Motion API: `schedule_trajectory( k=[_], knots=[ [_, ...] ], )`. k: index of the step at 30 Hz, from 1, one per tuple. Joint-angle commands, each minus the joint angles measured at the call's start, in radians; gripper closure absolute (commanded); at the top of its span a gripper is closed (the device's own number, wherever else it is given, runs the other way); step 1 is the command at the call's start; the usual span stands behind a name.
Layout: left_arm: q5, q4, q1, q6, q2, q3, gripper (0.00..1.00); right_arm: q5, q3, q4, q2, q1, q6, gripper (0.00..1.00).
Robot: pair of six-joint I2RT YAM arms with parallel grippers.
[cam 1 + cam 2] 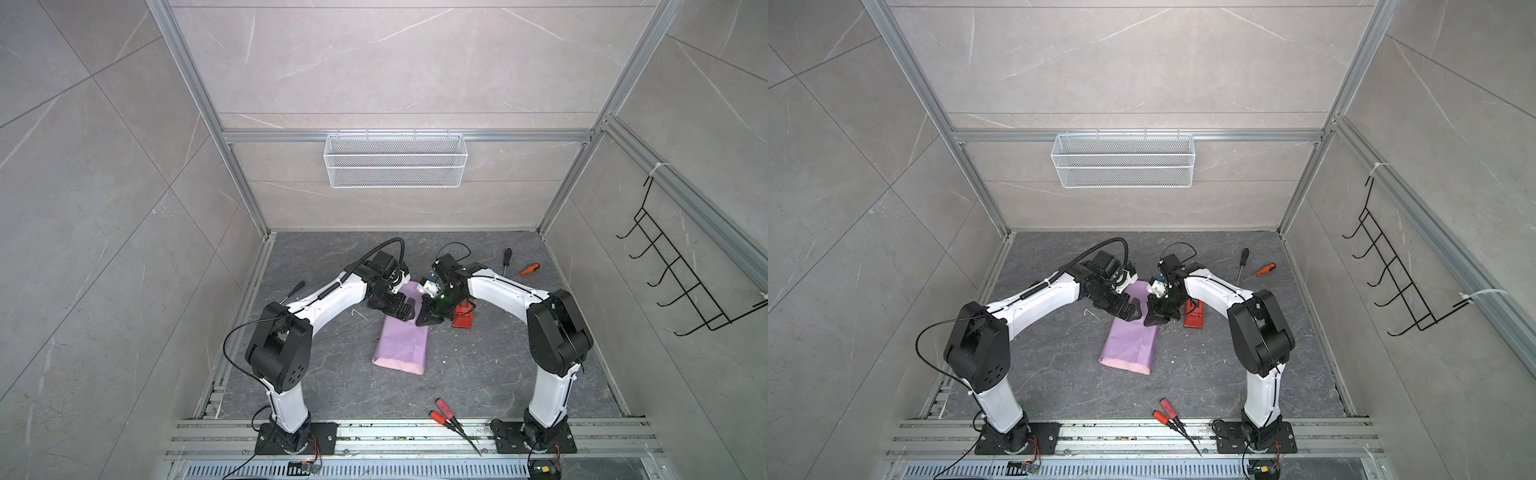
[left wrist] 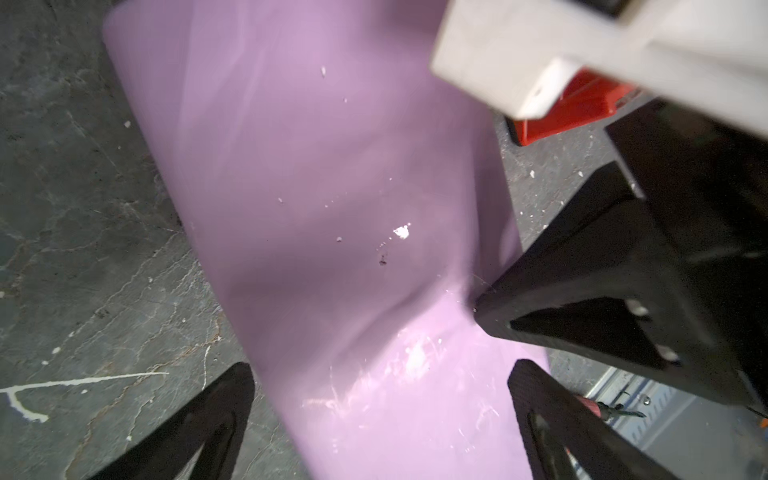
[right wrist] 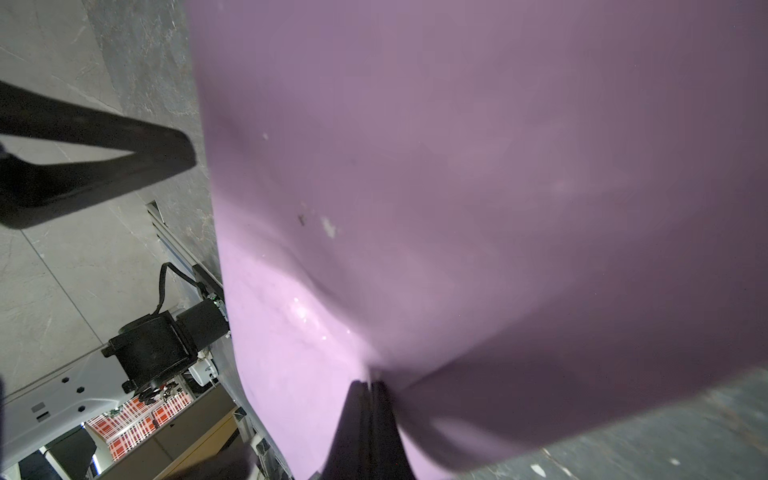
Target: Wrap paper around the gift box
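Right wrist view shows the right claw (image 3: 368,384) clenched on an edge of the paper (image 3: 457,166), the left claw (image 2: 382,374) spread wide just beside it above the table (image 2: 83,249), box unseen, so keep the fold taut before the left pinches.

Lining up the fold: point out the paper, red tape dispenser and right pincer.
paper (image 1: 401,345): in a top view, middle of its lilac face.
red tape dispenser (image 1: 1195,321): in a top view, its red base.
right pincer (image 3: 368,385): right wrist view, shut tips on the paper.
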Motion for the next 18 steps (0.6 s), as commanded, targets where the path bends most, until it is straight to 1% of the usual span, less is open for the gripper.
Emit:
schedule_trajectory(
  k=[1,2,4,8,10,14,18],
  knots=[
    [0.103,-0.076,0.024,0.071,-0.077,0.063,0.29,0.11,-0.049,-0.063,0.079,0.003,-0.02,1.0],
    [0.13,-0.076,0.031,0.069,-0.084,0.066,0.5,0.109,-0.049,-0.065,0.079,0.002,-0.02,1.0],
    [0.17,-0.059,0.036,0.045,-0.087,0.062,1.0,0.099,-0.047,-0.068,0.081,0.001,-0.02,1.0],
    [0.267,0.008,0.036,-0.01,-0.07,0.013,1.0,0.079,-0.039,-0.081,0.088,-0.01,-0.017,1.0],
    [0.291,0.054,0.036,-0.042,-0.053,-0.01,1.0,0.078,-0.031,-0.095,0.096,-0.015,-0.019,1.0],
    [0.315,0.108,0.021,-0.065,-0.006,-0.018,1.0,0.076,-0.016,-0.11,0.108,-0.019,-0.025,1.0],
    [0.308,0.12,-0.003,-0.06,0.031,-0.009,1.0,0.07,-0.002,-0.126,0.124,-0.019,-0.031,1.0]
  ],
)
